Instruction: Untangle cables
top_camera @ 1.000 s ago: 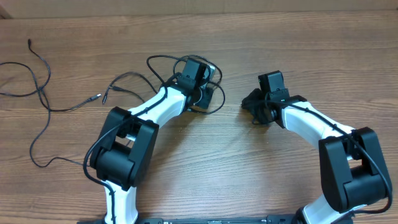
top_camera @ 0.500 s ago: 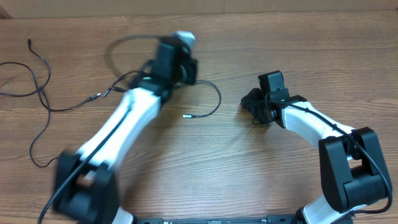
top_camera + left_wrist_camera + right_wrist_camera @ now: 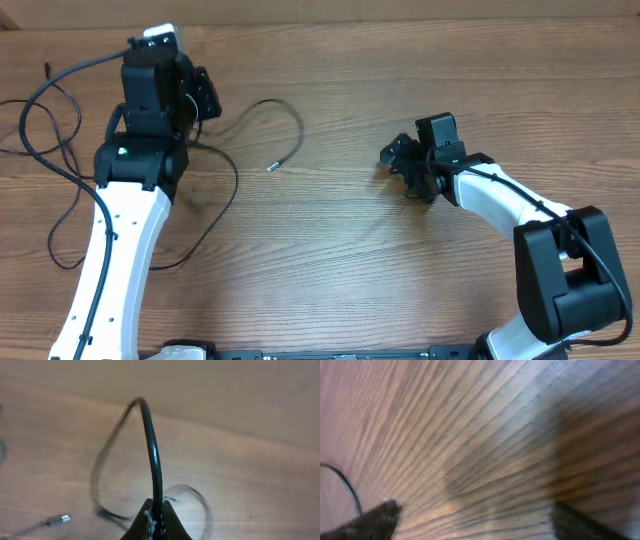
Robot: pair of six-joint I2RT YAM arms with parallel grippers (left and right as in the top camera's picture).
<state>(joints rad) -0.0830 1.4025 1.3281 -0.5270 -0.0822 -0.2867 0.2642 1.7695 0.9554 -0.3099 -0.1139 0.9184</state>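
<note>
My left gripper (image 3: 198, 96) is at the far left of the table, shut on a thin black cable (image 3: 292, 124). In the left wrist view the cable (image 3: 152, 455) rises from between the closed fingertips of the left gripper (image 3: 159, 519) and arcs over. Its free end curves right and down to a silvery plug tip (image 3: 271, 167) lying on the wood. More thin cables (image 3: 72, 128) trail over the left edge of the table. My right gripper (image 3: 398, 168) rests right of centre, open. In the right wrist view, the right gripper (image 3: 477, 516) has only bare wood between its fingers.
The wooden table (image 3: 330, 250) shows in all the views. A thin cable loop (image 3: 215, 215) lies beside the left arm's white link. A small plug (image 3: 62, 519) lies on the wood at the lower left of the left wrist view.
The left arm has swung from the table's centre to the far left, dragging the gripped cable and its plug tip leftward. The right gripper has opened wide in place.
</note>
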